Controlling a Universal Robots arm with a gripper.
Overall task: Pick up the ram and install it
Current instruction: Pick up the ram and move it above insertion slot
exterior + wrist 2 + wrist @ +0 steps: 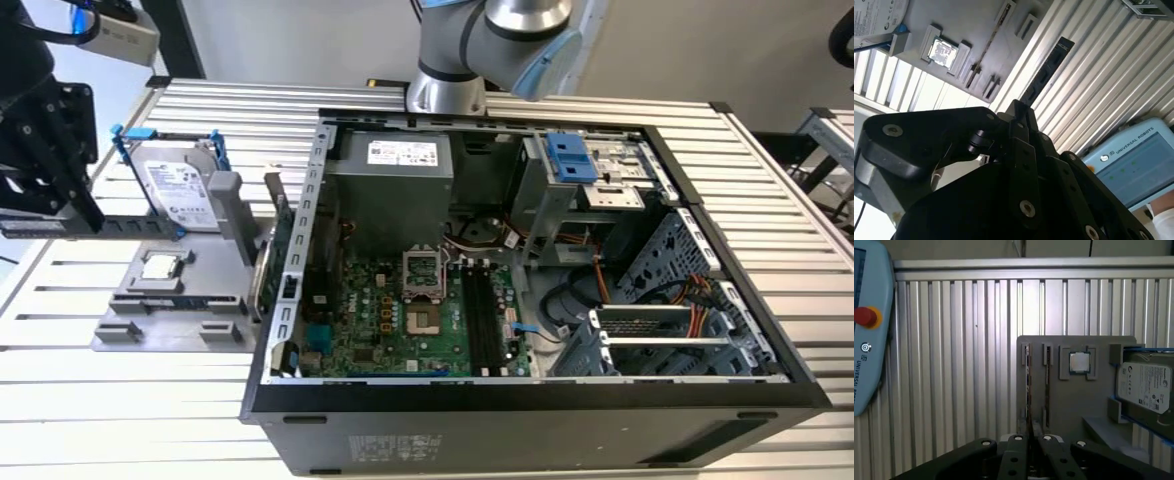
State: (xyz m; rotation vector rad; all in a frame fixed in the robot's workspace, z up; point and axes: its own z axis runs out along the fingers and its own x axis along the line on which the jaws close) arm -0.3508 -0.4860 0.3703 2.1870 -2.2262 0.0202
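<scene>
Gripper [1018, 107] clamped shut on ram [1047, 70], stick poking past fingertips; exterior view: 9 o'clock of open case [534, 410], near holder [174, 322].

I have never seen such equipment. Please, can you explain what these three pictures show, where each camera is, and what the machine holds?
The machine is a robot arm at the far side of a ribbed metal table. The exterior view comes from a camera off the arm. It looks down on an open computer case with its green motherboard. On the exterior view's left, a grey holder carries a hard drive and a small square processor. Both wrist views come from cameras riding on the arm, looking along its black gripper. The gripper is shut on the ram, a long thin memory stick, held in the air near the holder.
</scene>
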